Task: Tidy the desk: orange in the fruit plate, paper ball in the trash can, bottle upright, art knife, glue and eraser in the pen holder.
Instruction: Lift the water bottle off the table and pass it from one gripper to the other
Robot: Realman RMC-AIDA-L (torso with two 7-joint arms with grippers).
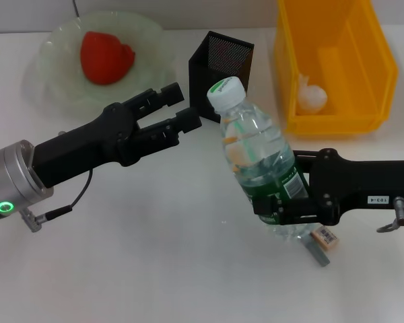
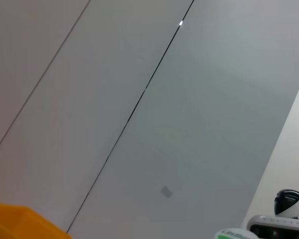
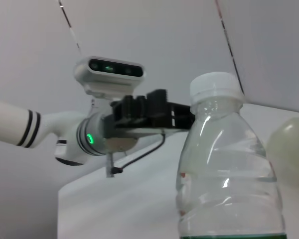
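Observation:
My right gripper (image 1: 283,202) is shut on the lower, green-labelled part of the clear bottle (image 1: 259,155), which leans with its white cap toward the black mesh pen holder (image 1: 222,57). The right wrist view shows the bottle (image 3: 224,164) close up. My left gripper (image 1: 184,106) hangs open just left of the cap, not touching it. The orange (image 1: 106,57) lies in the pale-green fruit plate (image 1: 47,81). The paper ball (image 1: 312,96) sits in the yellow trash can (image 1: 337,121). The eraser (image 1: 325,237) lies by the bottle's base, with a slim grey piece (image 1: 316,252) I cannot identify.
The fruit plate, pen holder and trash can line the back of the white desk. A corner of the trash can (image 2: 20,221) shows in the left wrist view. The left arm's black cable (image 1: 74,198) loops under its gripper.

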